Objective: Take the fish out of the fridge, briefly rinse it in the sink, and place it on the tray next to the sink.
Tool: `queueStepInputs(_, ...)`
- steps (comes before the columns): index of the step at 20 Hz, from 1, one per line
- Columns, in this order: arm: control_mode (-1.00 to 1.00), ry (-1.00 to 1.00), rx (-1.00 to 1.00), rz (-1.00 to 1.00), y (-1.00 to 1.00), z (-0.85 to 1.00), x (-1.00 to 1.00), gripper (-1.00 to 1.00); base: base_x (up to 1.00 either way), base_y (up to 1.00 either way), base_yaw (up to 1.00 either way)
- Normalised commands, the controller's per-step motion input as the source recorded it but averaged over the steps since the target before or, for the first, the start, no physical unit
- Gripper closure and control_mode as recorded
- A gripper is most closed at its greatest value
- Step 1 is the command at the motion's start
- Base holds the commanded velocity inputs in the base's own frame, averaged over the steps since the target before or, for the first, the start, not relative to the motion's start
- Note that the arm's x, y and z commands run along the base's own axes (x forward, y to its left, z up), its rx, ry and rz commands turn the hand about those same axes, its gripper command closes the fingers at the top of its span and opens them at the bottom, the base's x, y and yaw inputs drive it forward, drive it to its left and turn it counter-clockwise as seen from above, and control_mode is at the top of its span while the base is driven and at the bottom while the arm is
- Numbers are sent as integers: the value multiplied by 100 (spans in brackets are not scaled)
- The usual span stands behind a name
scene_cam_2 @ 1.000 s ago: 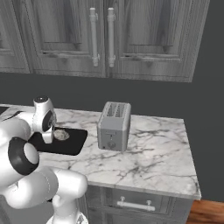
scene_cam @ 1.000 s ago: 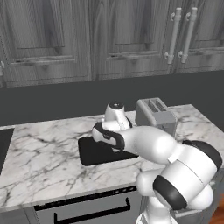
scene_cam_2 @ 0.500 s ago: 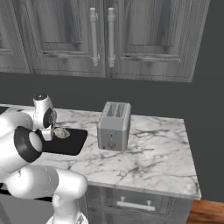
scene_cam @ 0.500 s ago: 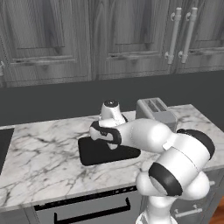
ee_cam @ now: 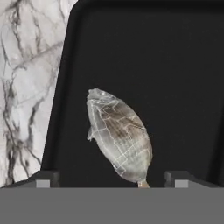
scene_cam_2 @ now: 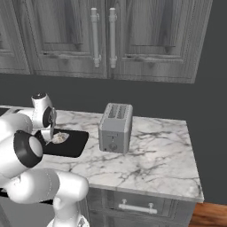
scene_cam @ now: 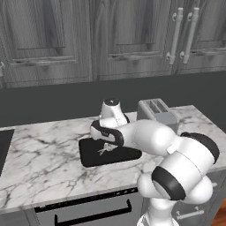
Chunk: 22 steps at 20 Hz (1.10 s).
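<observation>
The small silvery-grey fish (ee_cam: 118,138) lies flat on the black tray (ee_cam: 175,65), near the tray's middle. My gripper (ee_cam: 113,178) hovers right over it, open, with the fingertips (ee_cam: 43,178) spread wide to either side of the tail and touching nothing. In the left base view the fish (scene_cam: 106,150) rests on the tray (scene_cam: 90,158) just under the gripper (scene_cam: 105,142). From the right base view the fish (scene_cam_2: 60,138) sits on the tray (scene_cam_2: 73,144) beside the gripper (scene_cam_2: 49,135). A black corner of the sink (scene_cam: 3,145) shows at the far left. The fridge is out of view.
A silver toaster (scene_cam: 156,114) (scene_cam_2: 115,128) stands on the marble counter (scene_cam: 39,154) right of the tray. Dark wood-grain cupboards (scene_cam: 110,39) with metal handles hang above. The counter's right end (scene_cam_2: 190,177) drops off beyond the toaster.
The jaws went from shut to wide open and let go of the fish, which now lies on the tray. The hand shifted slightly left over the tray.
</observation>
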Motion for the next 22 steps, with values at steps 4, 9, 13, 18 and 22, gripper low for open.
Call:
queueStepInputs(4, -100, -22, -1, 0, 2, 43, -43, -100, 0, 0, 0)
queueStepInputs(9, -100, -54, -8, 0, 15, 64, -94, -100, 0, 0, 0)
queueStepInputs(13, -100, -67, -14, 0, 17, 84, -100, -100, 0, 0, 0)
queueStepInputs(18, -100, -76, -17, 0, 11, 97, -100, -100, 0, 0, 0)
queueStepInputs(22, -100, -74, -11, 0, 2, 100, -96, -100, 0, 0, 0)
